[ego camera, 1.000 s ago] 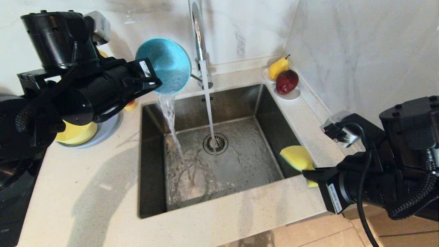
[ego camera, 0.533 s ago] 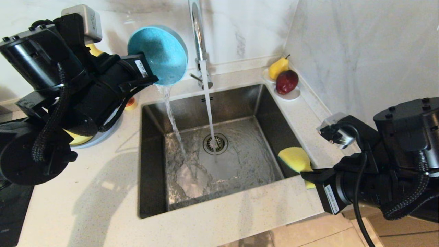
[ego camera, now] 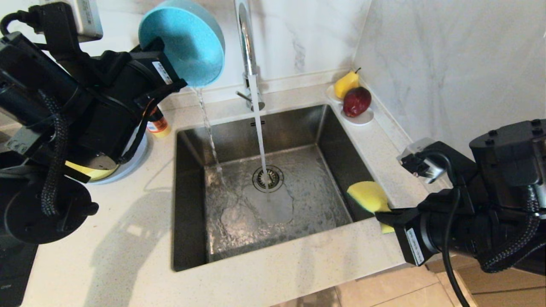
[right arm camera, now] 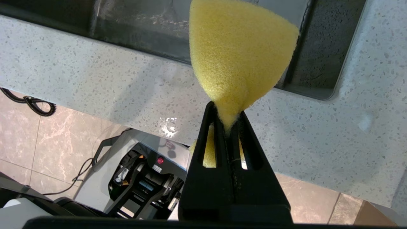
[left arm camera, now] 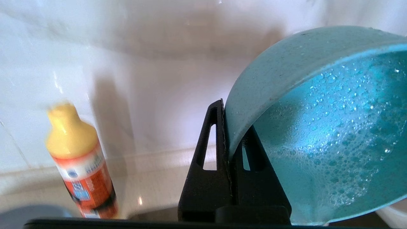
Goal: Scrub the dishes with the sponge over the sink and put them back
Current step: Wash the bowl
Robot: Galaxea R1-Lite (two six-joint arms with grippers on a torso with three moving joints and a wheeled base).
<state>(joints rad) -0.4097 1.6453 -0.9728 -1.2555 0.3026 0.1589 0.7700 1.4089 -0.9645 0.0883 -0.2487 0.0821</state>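
While pinching the rim of the teal bowl (ego camera: 183, 42), left gripper (ego camera: 172, 85) raised high beside the faucet (ego camera: 245, 42), above the back left corner of the sink (ego camera: 192, 238). Bowl tipped on edge, mouth turned toward the basin, likely so rinse water drains: a thin stream falling from its lower lip into the sink, droplets and suds clinging inside. Tap running straight onto the drain (ego camera: 268, 178). Behind the arm, on the desk (ego camera: 106, 247), yellow bowl (ego camera: 91, 170) sitting on the grey-blue plate (ego camera: 128, 164), both mostly hidden; detergent bottle (ego camera: 158, 125) half covered too. Right gripper (ego camera: 386, 215) pressed tight on the middle of the sponge (ego camera: 369, 196), held at the sink's right front rim, probably parked ready for the next dish. Green scouring side barely visible as a dark edge. Fruit dish (ego camera: 360, 117) at the back right corner, untouched. Bowl's top just at the picture edge.
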